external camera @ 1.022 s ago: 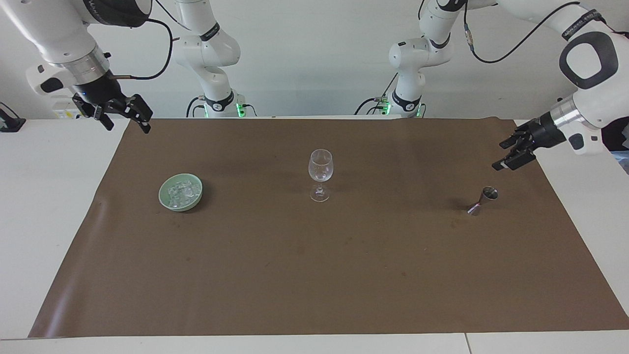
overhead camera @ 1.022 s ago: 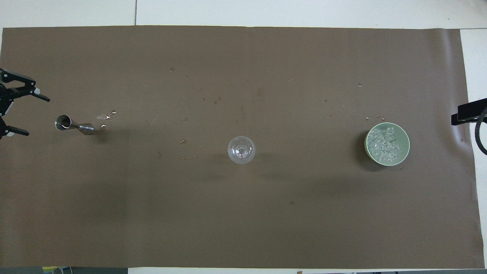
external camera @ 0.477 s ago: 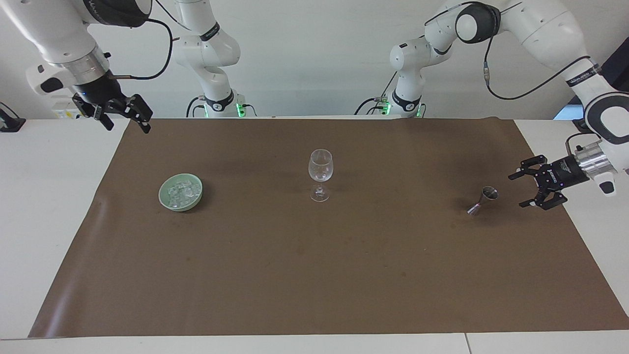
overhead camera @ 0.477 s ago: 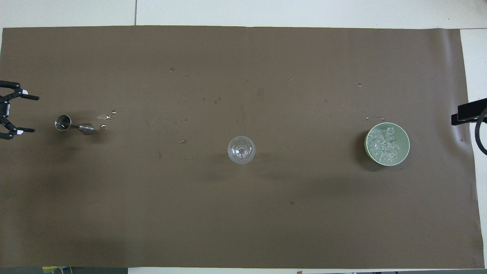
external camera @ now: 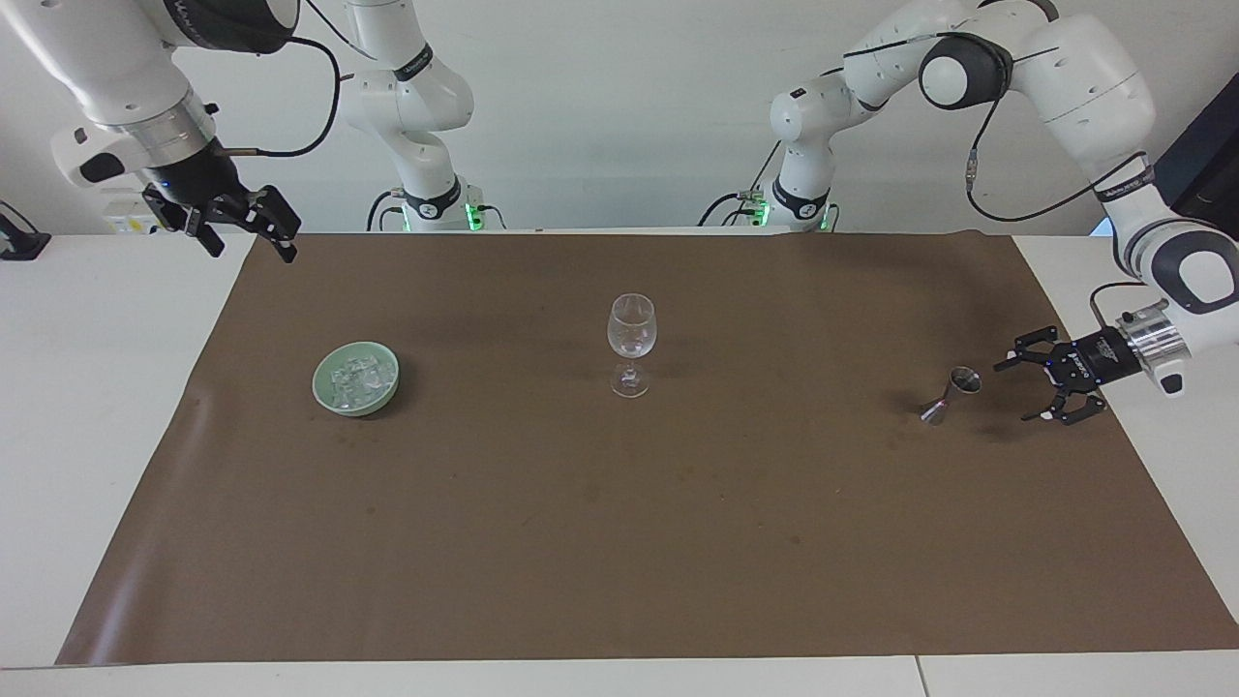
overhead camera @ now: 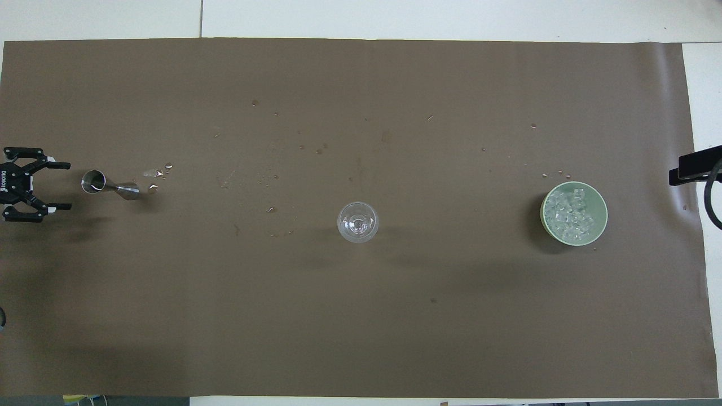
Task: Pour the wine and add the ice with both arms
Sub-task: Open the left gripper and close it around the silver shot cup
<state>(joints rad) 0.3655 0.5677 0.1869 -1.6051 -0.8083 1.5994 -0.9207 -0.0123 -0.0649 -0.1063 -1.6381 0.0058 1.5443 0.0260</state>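
You're in a robotics lab: two white arms (external camera: 1065, 77) bolted at a white table (external camera: 97, 387), bare wall.

Bright, even light, soft shadows on the mat (external camera: 619, 542), perhaps slightly hazy.

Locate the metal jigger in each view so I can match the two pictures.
Facing view: jigger stands at the picture's right, just ahead of the open left gripper.
Overhead view: jigger at the picture's left, by the same gripper.
Shared landmark: the wine glass at mid-mat.
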